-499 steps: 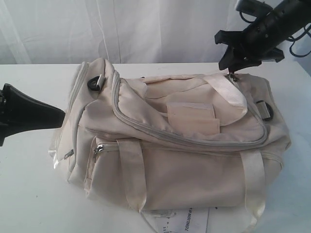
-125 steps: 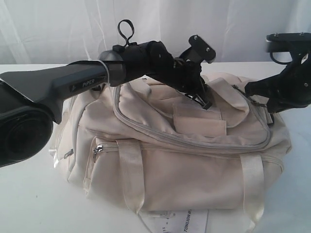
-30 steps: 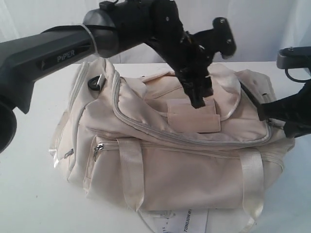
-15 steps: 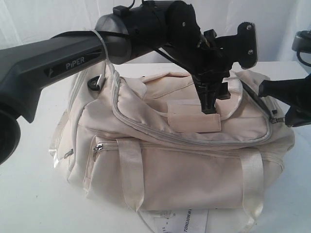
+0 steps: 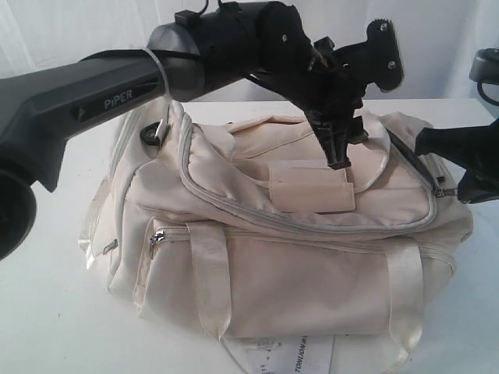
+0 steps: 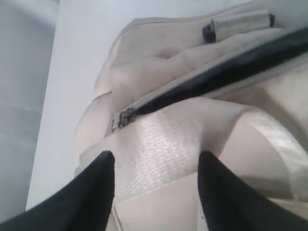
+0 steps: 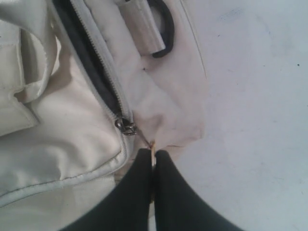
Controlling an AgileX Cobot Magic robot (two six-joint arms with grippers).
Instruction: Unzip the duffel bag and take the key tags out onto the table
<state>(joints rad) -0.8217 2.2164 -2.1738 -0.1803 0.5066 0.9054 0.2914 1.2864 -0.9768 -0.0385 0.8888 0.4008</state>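
One duffel bag, two strap handles, one zipper pull pinched.

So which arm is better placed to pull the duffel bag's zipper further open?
Right. The right gripper is shut on the zipper pull at the end of the duffel bag, so it can likely just draw it along. The left gripper hangs open over a strap handle, gripping nothing.

The duffel bag is cream with grey zippers, the table white.

1 narrow zip gap in duffel bag top, w/ strap handle alongside.
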